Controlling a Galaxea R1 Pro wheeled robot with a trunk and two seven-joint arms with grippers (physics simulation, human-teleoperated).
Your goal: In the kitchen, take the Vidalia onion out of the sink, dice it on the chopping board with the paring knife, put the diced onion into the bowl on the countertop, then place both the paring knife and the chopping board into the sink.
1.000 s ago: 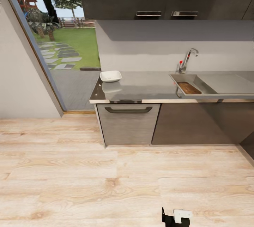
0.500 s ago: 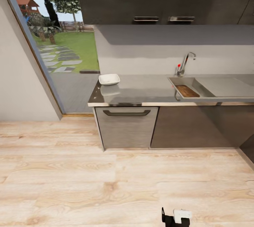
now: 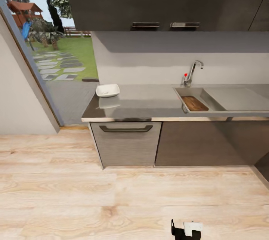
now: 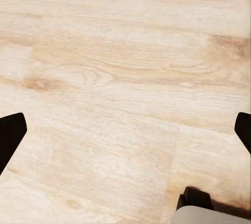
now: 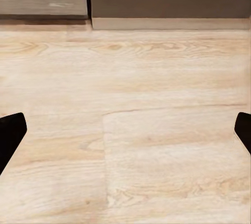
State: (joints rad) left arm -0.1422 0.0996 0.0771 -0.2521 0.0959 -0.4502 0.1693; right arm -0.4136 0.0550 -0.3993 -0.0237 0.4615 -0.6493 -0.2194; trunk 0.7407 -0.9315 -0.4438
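Floor [image 3: 112, 202]: pale wood planks, wide, lying between robot and cabinets.
Cabinets [image 3: 179, 143]: dark fronts under the counter, one grey drawer with a handle at the left.
Counter [image 3: 145, 102]: steel, reflective, running from the glass door rightward.
Sink [image 3: 203, 93]: set in the counter right of centre, tap [image 3: 192, 71] behind it.
Board [image 3: 194, 103]: brown wood, lying flat inside the sink basin, as the task's end wants it.
Bowl [image 3: 107, 90]: white, at the counter's left end, well apart from the sink; contents too small to tell.
Onion and knife: too small or hidden to tell.
Left gripper [image 4: 125, 130]: fingers wide apart, holding nothing, aimed at the floor.
Right gripper [image 5: 125, 130]: fingers likewise spread and bare, aimed at floor and cabinet base.
Judgement: robot stands off from the counter; any approach does best squared to the sink, arms kept low and clear of the counter edge
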